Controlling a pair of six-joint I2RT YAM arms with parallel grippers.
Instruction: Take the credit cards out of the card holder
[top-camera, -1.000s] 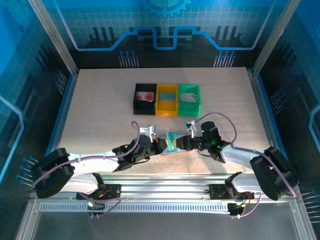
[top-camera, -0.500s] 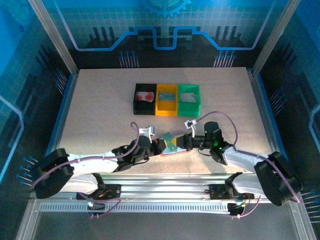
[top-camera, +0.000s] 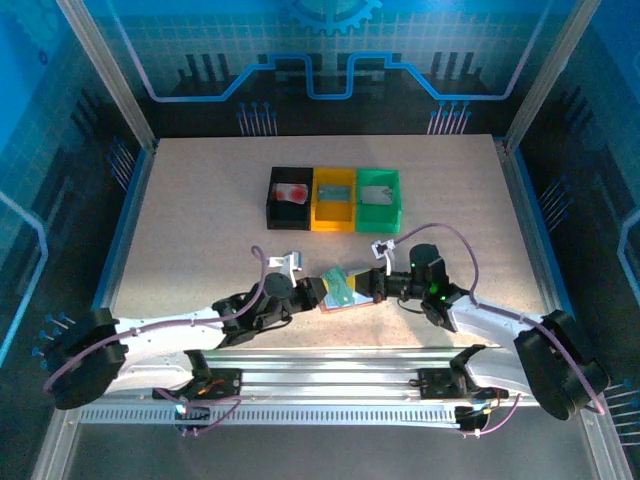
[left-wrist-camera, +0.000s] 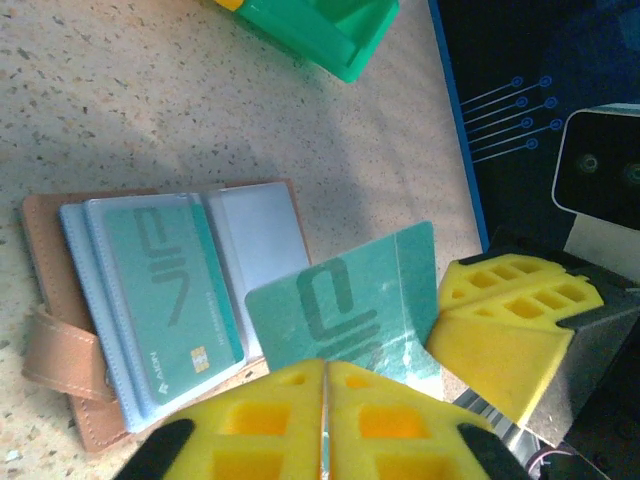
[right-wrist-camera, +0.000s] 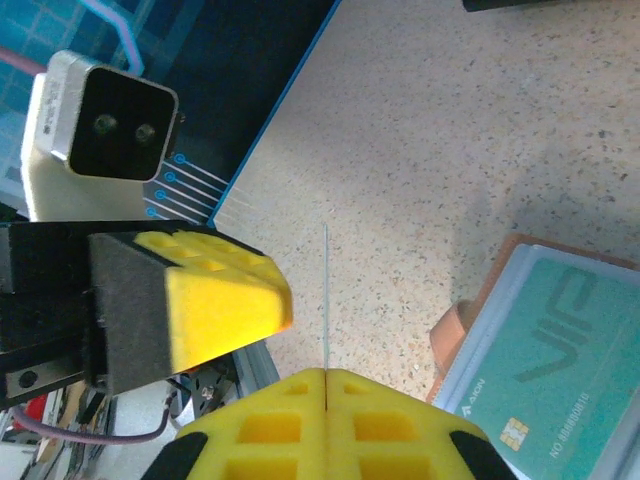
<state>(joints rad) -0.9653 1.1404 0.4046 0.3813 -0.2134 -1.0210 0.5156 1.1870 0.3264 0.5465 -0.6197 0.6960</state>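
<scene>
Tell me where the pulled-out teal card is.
In the left wrist view the teal card hangs just above the open card holder, pinched by the right gripper, near the table's front edge.

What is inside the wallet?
One teal card sits in the wallet's sleeve by the strap; the other sleeve looks empty. The second card and left gripper cover its lower part.

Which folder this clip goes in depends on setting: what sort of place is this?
Likely a robotics lab cell: blue circuit-print panels around a table, two robot arms above an aluminium rail.
</scene>
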